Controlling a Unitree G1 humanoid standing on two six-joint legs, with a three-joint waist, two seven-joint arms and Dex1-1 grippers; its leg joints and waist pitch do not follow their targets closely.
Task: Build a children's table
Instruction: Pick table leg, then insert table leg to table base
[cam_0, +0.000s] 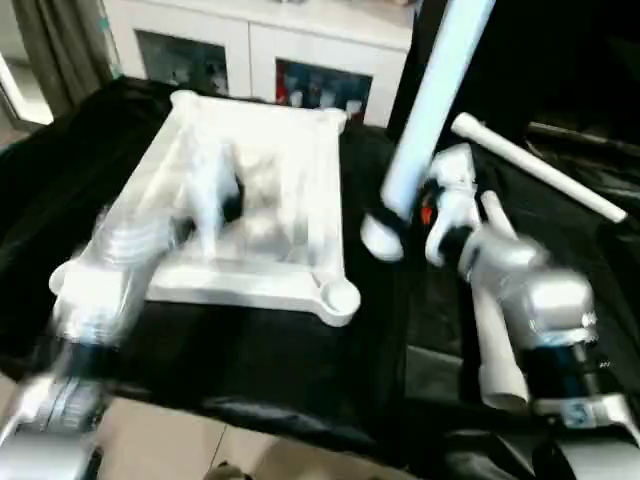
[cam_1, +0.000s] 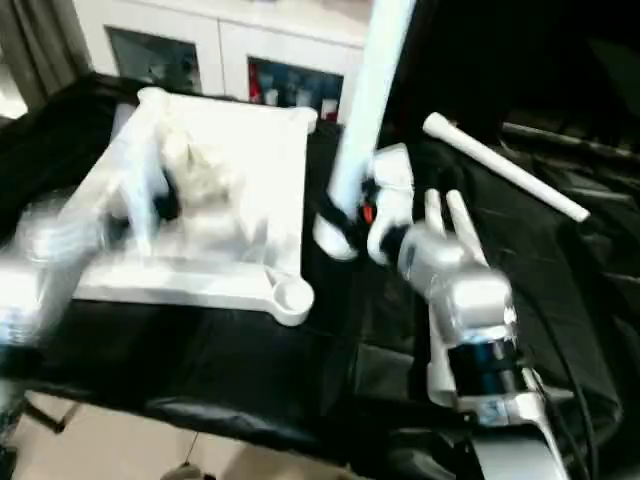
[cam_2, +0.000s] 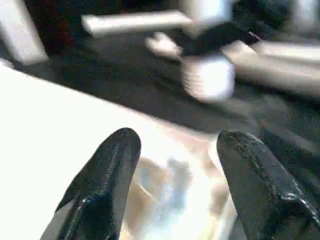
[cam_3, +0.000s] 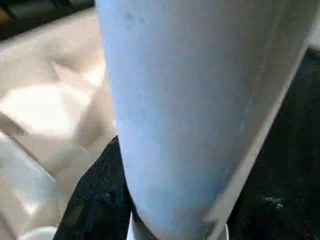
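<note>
The white tabletop (cam_0: 250, 290) lies with its raised rim up on the black-covered work surface, one round corner socket (cam_0: 340, 298) toward me. My left gripper (cam_0: 228, 205) hovers over its middle, open, with nothing between its black fingers (cam_2: 107, 165). To the right of the tabletop, my right gripper (cam_0: 405, 215) is shut on a long white leg (cam_0: 435, 90), held nearly upright with its wide end down beside the tabletop's right rim. A second leg (cam_0: 540, 165) lies at the back right. A third leg (cam_0: 495, 340) lies partly under my right forearm.
A black cloth (cam_0: 250, 350) covers the work surface and drops off at the near edge to a pale floor (cam_0: 200, 440). A white glass-fronted cabinet (cam_0: 250, 40) stands close behind. A curtain (cam_0: 60, 50) hangs at the back left.
</note>
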